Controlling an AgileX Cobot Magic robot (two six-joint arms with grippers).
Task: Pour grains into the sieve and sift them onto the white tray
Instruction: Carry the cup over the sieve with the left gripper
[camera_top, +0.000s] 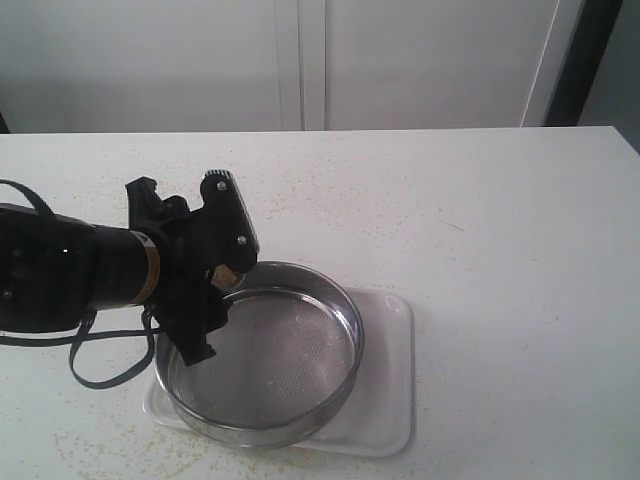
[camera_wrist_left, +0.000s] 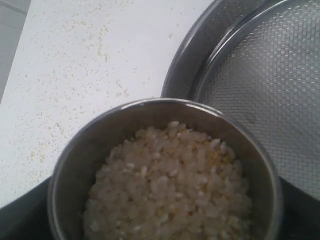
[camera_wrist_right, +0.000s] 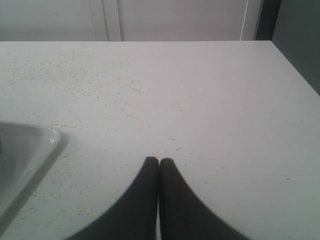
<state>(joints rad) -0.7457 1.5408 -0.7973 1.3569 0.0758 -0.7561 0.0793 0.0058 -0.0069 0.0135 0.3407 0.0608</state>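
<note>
**Exterior view.** White tray lies closest to the lens, flat on the white table. The sieve stands on the tray's left part, so the tray's right strip shows bare. Its grey mesh can be seen across most of the bottom. The left arm enters from the left edge. The left gripper hangs over the sieve's far-left rim, jaws spread wide, one finger above and one below. A small beige patch shows between them; the rest of its load is hidden from this side. A black cable loops on the table under the arm. Loose yellow specks dot the table behind the sieve and by the tray's near-left corner.

**Left wrist view.** A steel cup fills the lower frame, seated between the dark fingers at either side: the jaws are closed on it at wide spacing. The cup is filled nearly to its rim with grains, pale beige-white with yellow ones mixed in. The sieve's rim and mesh lie just beyond the cup's lip. Whether cup and sieve touch cannot be told. More specks are scattered on the table beside them.

**Right wrist view.** The right gripper has its two black fingers pressed together with nothing between them, above bare table. One rounded corner of the tray shows at the frame's edge, well apart from the fingertips. Specks lie thin around it.
</note>
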